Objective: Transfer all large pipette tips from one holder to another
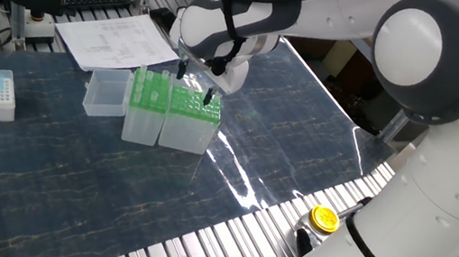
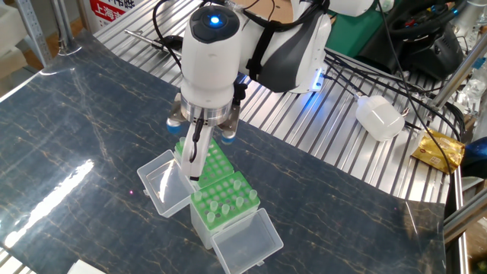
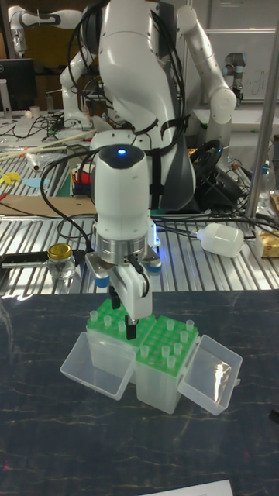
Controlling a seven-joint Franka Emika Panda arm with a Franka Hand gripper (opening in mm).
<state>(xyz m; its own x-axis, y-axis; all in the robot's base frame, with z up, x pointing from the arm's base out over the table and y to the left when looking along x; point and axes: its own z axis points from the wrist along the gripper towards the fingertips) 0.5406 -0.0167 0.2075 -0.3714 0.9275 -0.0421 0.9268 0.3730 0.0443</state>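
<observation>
The gripper [image 3: 124, 311] is held just above the wider green-topped box [image 3: 108, 341]; it is not clenched on anything.

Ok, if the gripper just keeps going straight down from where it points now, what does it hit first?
Most likely the green grid top of the wider box: the gripper hangs right above it, fingertips pointing down. Which hole or tip lies below, I cannot tell.
</observation>
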